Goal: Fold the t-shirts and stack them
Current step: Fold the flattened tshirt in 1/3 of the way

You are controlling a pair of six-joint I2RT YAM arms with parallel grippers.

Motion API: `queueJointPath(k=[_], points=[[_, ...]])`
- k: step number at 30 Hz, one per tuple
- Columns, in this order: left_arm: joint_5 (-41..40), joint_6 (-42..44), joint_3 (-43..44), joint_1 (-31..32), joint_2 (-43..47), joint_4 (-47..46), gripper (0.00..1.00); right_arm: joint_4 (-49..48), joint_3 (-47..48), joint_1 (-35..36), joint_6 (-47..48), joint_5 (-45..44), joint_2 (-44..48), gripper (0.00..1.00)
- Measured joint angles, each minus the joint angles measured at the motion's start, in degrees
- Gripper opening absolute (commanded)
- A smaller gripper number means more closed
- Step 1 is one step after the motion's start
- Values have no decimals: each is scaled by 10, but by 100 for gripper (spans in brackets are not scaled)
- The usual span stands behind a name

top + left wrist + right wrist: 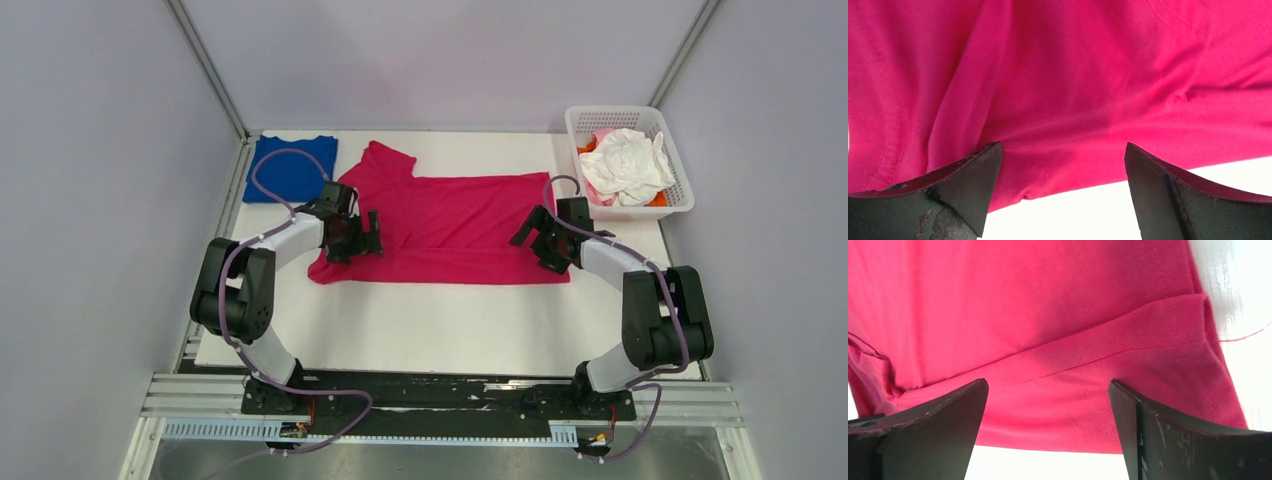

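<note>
A magenta-pink t-shirt [450, 225] lies spread flat on the white table, partly folded lengthwise, one sleeve at the back left. My left gripper [358, 240] is open over its near left part; in the left wrist view the cloth's near edge crosses between the dark fingers [968, 180]. My right gripper [538, 245] is open over the near right corner; its view shows the folded hem [1088, 380] between the fingers [948, 425]. Neither holds cloth. A folded royal blue t-shirt [290, 165] lies at the back left.
A white lattice basket [682, 190] at the back right holds crumpled white [625, 165], pale pink and orange shirts. The white table surface [440, 320] runs in front of the magenta shirt. Grey walls close in on the left, right and back.
</note>
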State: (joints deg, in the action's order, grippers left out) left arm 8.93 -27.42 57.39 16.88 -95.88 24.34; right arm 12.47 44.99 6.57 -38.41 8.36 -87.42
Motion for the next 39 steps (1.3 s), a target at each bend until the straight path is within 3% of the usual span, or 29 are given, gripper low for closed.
queueJointPath(k=[23,32,39], points=[[-83,-8,2,-137,7,40,100,-8,-1,-23,0,-34,-7,100],[-110,-8,17,-160,10,67,100,-8,-1,-31,0,-41,-6,100],[-40,-22,11,-165,113,76,100,-4,-12,-34,6,-35,21,100]])
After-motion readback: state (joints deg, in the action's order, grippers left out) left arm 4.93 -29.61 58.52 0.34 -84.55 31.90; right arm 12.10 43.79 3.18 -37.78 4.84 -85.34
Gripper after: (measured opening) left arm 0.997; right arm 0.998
